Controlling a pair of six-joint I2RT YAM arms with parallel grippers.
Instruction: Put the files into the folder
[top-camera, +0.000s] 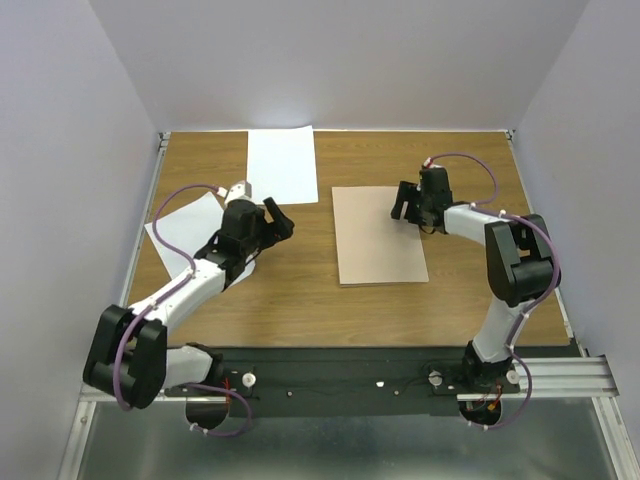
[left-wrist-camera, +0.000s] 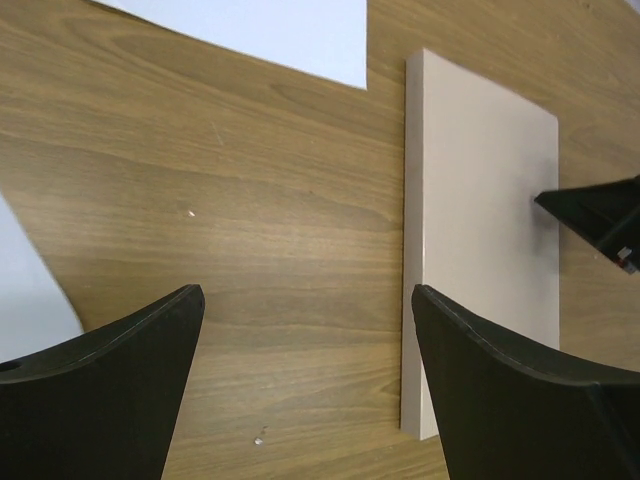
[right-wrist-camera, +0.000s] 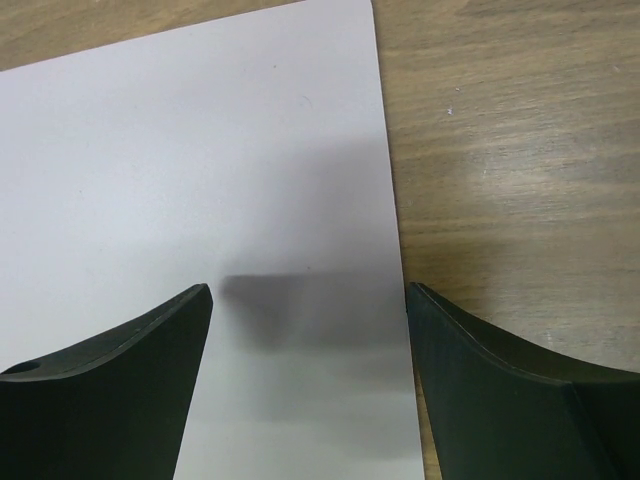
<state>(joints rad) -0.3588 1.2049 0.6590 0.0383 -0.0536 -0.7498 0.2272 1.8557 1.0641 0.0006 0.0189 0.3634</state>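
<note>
So the folder is lying flat and closed in the middle of the table, long axis running top to bottom of the overhead frame. Neither of the files is in it yet. One white sheet sits at the top of the frame, just left of the folder's upper corner. The other sheet is over at the left, partly hidden under the left arm.

The bit that matters, I think, is the right end effector. It's parked over the folder's right-hand long edge, up near the top right corner. In the right wrist view its fingers are spread wide and sit by the folder's top edge, one over the cover and one over bare wood, with nothing between them. So the right-hand edge doesn't run between the fingers, which reach in past it. My guess is the next job is opening the cover, and the right arm is clearly the nearer one for that. I can't tell from here whether that's the free edge or the fold, though.

The left end effector is also wide apart and holding nothing. It's hanging over bare table between the left sheet and the folder, so it's the closer one to both papers.
</note>
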